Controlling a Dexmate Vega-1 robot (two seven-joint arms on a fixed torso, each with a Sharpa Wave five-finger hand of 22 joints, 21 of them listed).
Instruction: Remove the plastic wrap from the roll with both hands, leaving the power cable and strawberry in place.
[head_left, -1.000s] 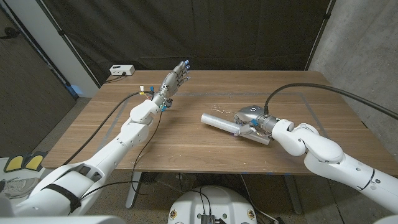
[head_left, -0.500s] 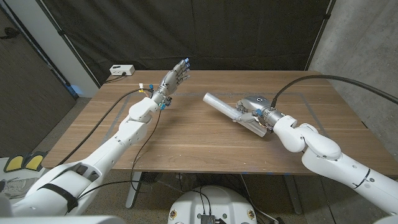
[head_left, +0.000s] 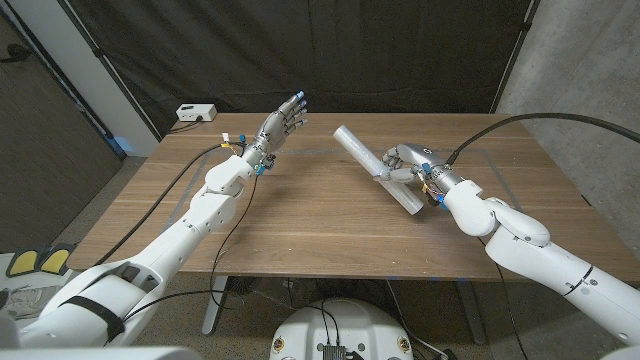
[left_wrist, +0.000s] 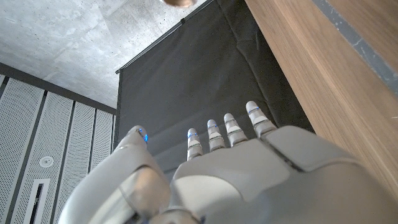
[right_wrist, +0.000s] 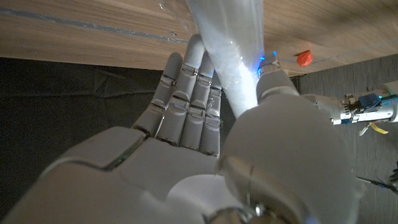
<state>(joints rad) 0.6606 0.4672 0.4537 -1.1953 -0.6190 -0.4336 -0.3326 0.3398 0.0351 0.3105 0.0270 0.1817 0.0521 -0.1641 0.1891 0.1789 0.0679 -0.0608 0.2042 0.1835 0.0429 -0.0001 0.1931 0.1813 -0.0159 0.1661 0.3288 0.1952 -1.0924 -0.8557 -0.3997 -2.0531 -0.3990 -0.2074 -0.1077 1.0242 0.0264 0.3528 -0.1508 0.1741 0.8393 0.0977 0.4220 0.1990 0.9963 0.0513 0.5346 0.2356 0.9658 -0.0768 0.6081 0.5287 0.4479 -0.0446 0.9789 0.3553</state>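
My right hand (head_left: 402, 162) is wrapped around the roll of plastic wrap (head_left: 378, 168), gripping it near its middle; in the right wrist view the fingers (right_wrist: 186, 99) lie straight along one side of the shiny tube (right_wrist: 230, 56) and the thumb bears on the other side, so the roll is clamped between them. From the head camera I see the roll tilted across the table (head_left: 300, 225), one end pointing toward the far edge and the other toward my right forearm; I cannot tell whether it touches the wood. My left hand (head_left: 283, 125) is raised over the far left part of the table, holding nothing, fingers straight and a little apart; the left wrist view shows the same, its fingertips (left_wrist: 214, 127) reaching toward the black curtain (left_wrist: 205, 74) with the thumb set off to one side. In the right wrist view I can pick out the strawberry (right_wrist: 304, 58) as a small red thing on the wood, apart from the roll. A white box (head_left: 195, 113) sits on the table's far left corner.
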